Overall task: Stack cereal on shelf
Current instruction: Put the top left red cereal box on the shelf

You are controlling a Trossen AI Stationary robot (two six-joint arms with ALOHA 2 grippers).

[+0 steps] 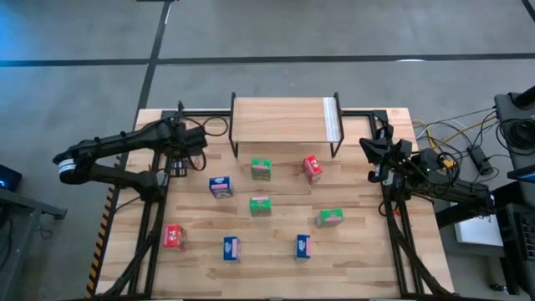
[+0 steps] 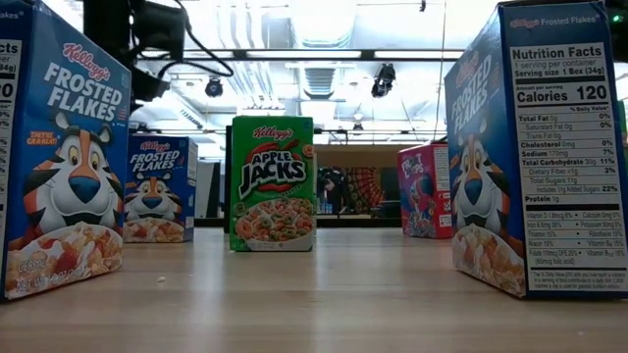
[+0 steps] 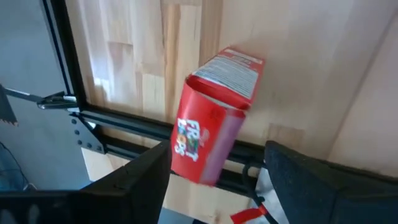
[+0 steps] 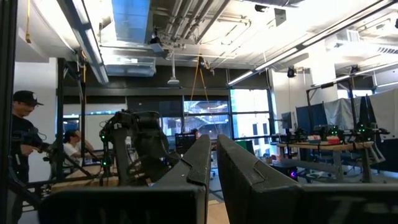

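Cereal boxes, small cardboard cartons in red, green and blue with white printed labels, stand scattered over the large pale wooden table. From above we count eight of them. A green one and a red one are just in front of the shelf, a small rack with a light wooden plank top on thin black legs and a pale metallic strip at its right end. This rack stands at the far edge of the table. A blue carton, two more green ones, another red one and two blue ones are spread nearer the front. From table height, the cartons in sight stand upright. The left gripper hangs over the table's far left part, beside the shelf. In its wrist view a further red box sits tilted between its dark fingers, which are clamped on it. Below that box runs the black frame along the table's edge. We cannot make this box out from above. The right gripper waits over the table's right side, near the shelf's right end, its fingers pressed together on nothing.
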